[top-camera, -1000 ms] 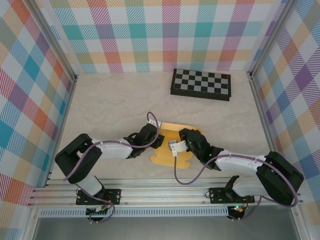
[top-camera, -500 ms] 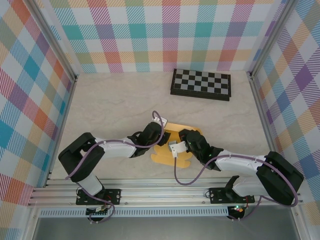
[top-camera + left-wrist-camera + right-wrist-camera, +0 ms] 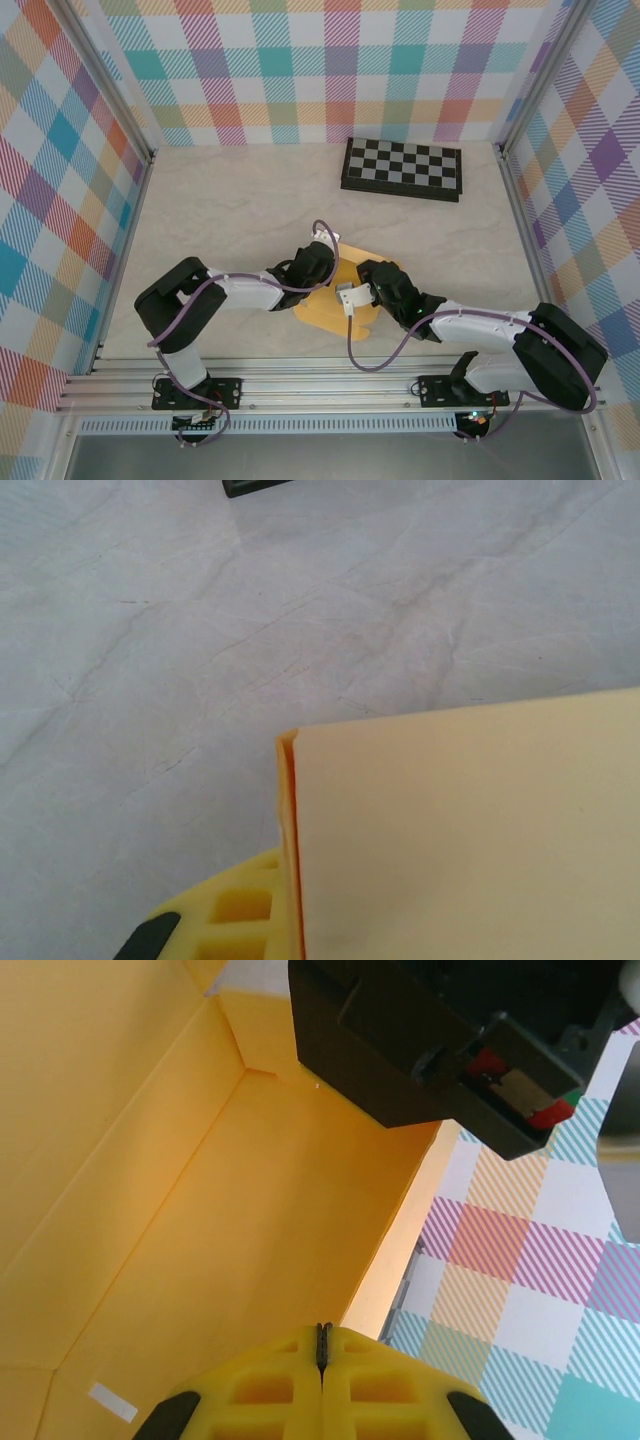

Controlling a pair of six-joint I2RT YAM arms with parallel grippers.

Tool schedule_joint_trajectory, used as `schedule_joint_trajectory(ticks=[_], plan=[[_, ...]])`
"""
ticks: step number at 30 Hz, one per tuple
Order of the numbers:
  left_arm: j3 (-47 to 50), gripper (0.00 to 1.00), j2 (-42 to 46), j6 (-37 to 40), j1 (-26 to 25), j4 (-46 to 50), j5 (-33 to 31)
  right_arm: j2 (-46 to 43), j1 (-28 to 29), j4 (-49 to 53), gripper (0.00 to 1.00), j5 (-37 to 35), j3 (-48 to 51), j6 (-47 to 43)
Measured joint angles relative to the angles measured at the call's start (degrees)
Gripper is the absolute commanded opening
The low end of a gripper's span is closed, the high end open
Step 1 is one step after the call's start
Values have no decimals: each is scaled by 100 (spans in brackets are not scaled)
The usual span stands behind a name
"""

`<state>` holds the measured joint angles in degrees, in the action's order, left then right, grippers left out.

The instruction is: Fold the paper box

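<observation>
One paper box [image 3: 322, 308], touching left gripper [image 3: 320, 265], beneath right gripper [image 3: 366, 283]

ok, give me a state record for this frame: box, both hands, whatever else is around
paper box: yellow-orange, partly folded, panels raised, between the two hands
left hand: at the box's far left side; one finger seen beside a folded panel, grip unclear
right hand: shut, tips together, pointing into the box's interior
checkerboard: far right, apart from the box
</observation>
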<state>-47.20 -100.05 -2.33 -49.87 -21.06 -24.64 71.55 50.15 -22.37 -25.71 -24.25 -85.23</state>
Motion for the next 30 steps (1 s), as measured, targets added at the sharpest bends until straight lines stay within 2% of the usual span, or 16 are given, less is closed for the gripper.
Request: schedule_joint_trajectory(ticks=[5,9,14,21,22,26,30], plan=[[0,3,-39,-17,0,-46,-87,-149,-87,595,13,140,-323,643],[103,3,-42,42,0,-269,-146,-774,-367,1386,26,581,-542,1362],[258,3,-68,57,0,-553,-188,-1276,-656,2459,37,1200,-1403,2612],[448,3,-72,162,0,-916,-205,-739,-1123,3158,39,1694,-2439,4771],[468,3,-72,184,0,-951,-203,-592,-1239,3185,42,1762,-2505,5095],[516,3,-72,234,0,-1056,-203,105,-1585,3298,41,1910,-2662,6269],[538,4,-74,280,0,-1093,-199,551,-1646,3390,42,2122,-2662,6979]])
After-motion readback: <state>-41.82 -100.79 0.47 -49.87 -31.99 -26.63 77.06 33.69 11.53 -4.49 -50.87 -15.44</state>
